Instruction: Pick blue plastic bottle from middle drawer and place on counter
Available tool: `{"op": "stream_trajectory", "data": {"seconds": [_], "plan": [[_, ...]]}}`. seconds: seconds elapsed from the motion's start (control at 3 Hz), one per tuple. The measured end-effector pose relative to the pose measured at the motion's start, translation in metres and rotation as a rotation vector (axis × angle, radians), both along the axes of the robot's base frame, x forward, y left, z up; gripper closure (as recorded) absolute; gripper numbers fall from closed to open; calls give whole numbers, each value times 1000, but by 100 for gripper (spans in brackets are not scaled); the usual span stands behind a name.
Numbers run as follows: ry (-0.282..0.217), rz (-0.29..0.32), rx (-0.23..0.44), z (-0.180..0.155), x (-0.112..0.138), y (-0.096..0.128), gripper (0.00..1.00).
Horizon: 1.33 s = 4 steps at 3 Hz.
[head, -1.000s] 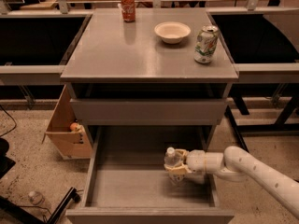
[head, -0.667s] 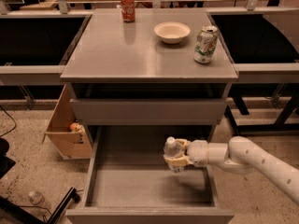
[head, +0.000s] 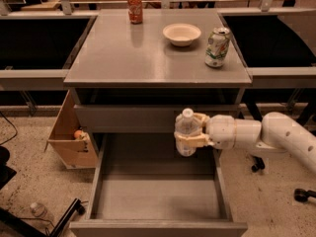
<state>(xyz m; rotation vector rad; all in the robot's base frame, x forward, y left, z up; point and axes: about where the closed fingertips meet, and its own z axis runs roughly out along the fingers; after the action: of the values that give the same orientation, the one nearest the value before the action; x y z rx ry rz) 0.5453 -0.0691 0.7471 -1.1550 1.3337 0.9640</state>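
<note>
My gripper (head: pixel 189 131) is shut on the blue plastic bottle (head: pixel 185 133), a small clear bottle with a white cap. It holds the bottle upright above the open middle drawer (head: pixel 158 194), in front of the closed drawer face above it. The arm (head: pixel 276 137) reaches in from the right. The drawer floor below is bare. The grey counter (head: pixel 133 53) is above, with the bottle below its front edge.
On the counter stand an orange can (head: pixel 135 8) at the back, a white bowl (head: pixel 181 33) and a green-and-white can (head: pixel 217 47) at the right. A cardboard box (head: pixel 69 137) sits on the floor left of the cabinet.
The gripper has lifted the bottle up out of the drawer and slightly back toward the cabinet front. The arm has risen with it.
</note>
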Motion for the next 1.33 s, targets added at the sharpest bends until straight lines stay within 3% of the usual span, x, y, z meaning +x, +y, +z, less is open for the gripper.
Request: {"op": "stream_trajectory", "data": {"seconds": [0.33, 0.67, 1.0, 1.33], "plan": [[-72, -13, 28, 90, -1, 3, 100], [-121, -21, 35, 165, 13, 17, 100], [-151, -14, 47, 228, 39, 43, 100], [-138, 11, 90, 272, 81, 83, 100]]}}
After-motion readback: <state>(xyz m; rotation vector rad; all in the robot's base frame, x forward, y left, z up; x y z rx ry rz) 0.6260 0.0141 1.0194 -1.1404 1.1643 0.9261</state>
